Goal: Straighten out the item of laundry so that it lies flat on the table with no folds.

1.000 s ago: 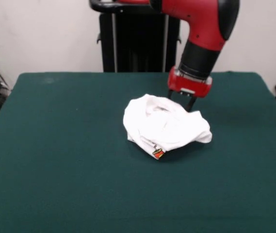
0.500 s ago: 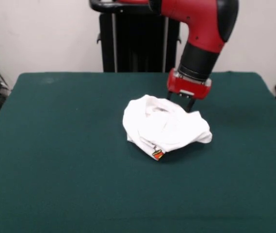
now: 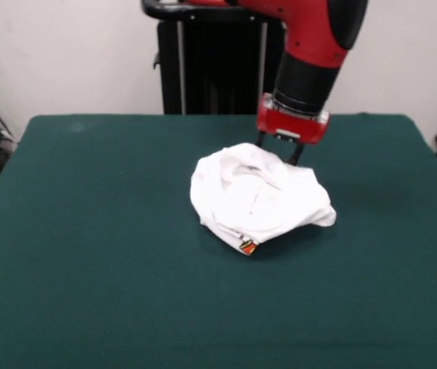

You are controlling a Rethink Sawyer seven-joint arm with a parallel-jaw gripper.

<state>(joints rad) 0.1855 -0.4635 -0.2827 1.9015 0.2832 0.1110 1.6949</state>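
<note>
Just below and in front of the pincer (image 3: 277,156): T-shirt (image 3: 258,197), bunched in a white heap near mid-table (image 3: 87,254), only a scrap of print showing at its near edge. Top of heap drawn taller than a second ago. Pincer itself raised and shifted away, tips at the heap's far rim; cannot tell for sure whether grip is open or closed on cloth, nor whether this is the start of a lift to shake out folds.

— Where is the arm?
— It comes down steeply; the gripper (image 3: 276,154) hangs at the far upper edge of the shirt (image 3: 256,198).
— Fingers?
— Dark tips reach the cloth; they are spread apart.
</note>
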